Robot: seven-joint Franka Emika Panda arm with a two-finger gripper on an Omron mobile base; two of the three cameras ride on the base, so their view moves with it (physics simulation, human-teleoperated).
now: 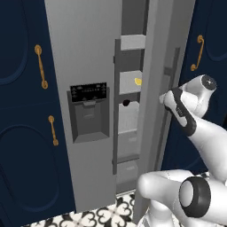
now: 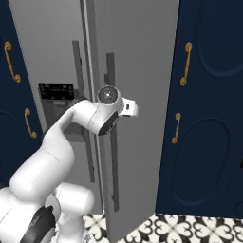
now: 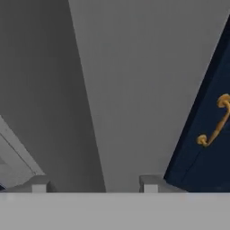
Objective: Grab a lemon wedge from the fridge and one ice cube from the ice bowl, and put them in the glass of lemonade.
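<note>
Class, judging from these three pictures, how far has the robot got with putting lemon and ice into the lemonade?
Done: the fridge right door stands ajar, showing shelves. In hand: nothing; the gripper is beside the door face, its fingers apart around nothing. Left: take the lemon wedge off its shelf, fetch an ice cube, and drop both in the glass.

Navy cabinets [image 1: 22,111] run floor to ceiling on both sides, doors with raised oval panels. Left-side doors carry brass handles [image 1: 41,66], one upper, one lower [image 1: 53,130]. Right-side cabinet [image 2: 209,109] has two curved brass handles too, stacked [image 2: 185,63] and [image 2: 176,128]. Floor [image 2: 180,230] is white tile with a black ornamental pattern, visible along the bottom edge in both base views. Lighting flat, even, no hard shadows.
</note>
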